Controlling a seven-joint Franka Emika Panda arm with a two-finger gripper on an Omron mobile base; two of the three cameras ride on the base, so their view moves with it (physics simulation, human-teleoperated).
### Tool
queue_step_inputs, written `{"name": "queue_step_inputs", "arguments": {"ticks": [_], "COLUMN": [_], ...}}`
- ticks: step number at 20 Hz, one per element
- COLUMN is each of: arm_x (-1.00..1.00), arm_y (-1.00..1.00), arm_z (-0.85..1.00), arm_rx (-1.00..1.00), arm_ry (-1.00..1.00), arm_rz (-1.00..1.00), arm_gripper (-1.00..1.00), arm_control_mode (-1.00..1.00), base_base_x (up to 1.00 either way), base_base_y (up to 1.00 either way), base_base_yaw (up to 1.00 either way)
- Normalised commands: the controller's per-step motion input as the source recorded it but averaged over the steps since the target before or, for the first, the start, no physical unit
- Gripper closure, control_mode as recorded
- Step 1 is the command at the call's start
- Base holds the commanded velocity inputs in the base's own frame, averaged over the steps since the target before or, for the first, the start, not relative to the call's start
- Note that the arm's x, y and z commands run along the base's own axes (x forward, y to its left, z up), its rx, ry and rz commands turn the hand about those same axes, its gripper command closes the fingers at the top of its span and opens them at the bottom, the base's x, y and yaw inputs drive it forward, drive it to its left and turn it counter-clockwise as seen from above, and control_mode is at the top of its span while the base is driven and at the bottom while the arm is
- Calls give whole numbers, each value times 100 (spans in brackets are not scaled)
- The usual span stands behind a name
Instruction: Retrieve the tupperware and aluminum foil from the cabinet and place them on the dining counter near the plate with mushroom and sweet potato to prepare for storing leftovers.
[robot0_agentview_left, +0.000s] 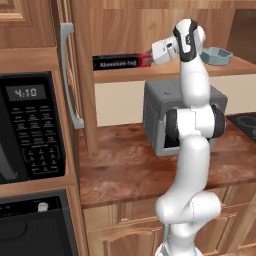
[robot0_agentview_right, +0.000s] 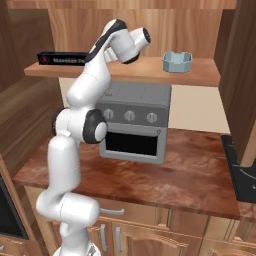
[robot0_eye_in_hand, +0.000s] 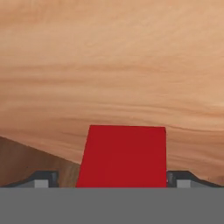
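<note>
Gripper (robot0_eye_in_hand: 122, 181) spread wide, one finger either side of the red end of the foil (robot0_agentview_left: 121, 62); no contact visible, nothing grasped. The foil lies flat along the shelf (robot0_agentview_right: 145, 75) of the open cabinet (robot0_agentview_left: 87, 75), lengthwise near the front edge, red end toward the hand. The tub (robot0_agentview_right: 176, 61) stands upright on the same shelf, well apart from the foil toward the right end, with bare board between them. In the hand view the shelf's pale wooden board shows around the foil's red end.

Below the shelf a grey toaster oven (robot0_agentview_right: 134, 122) sits on the reddish-brown counter (robot0_agentview_right: 190, 175), with open counter in front and to its right. A black cooktop (robot0_agentview_right: 242, 172) lies at the counter's right edge. The door, with its grey handle (robot0_agentview_left: 70, 75), stands open to the left, beside a black microwave (robot0_agentview_left: 30, 125).
</note>
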Motion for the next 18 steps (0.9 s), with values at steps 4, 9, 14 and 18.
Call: {"name": "queue_step_inputs", "arguments": {"ticks": [4, 9, 14, 18], "arm_x": [-3, -38, -89, -100], "arm_y": [70, 7, -49, -39], "arm_z": [-37, -22, -8, -18], "arm_rx": [-7, -1, 0, 10], "arm_ry": [-14, -11, -2, -3], "arm_rz": [12, -2, -27, -43], "arm_gripper": [100, 100, 100, 100], "arm_control_mode": [-100, -100, -100, -100], "base_base_x": [0, 0, 0, 0], "base_base_y": [0, 0, 0, 0], "base_base_yaw": [0, 0, 0, 0]}}
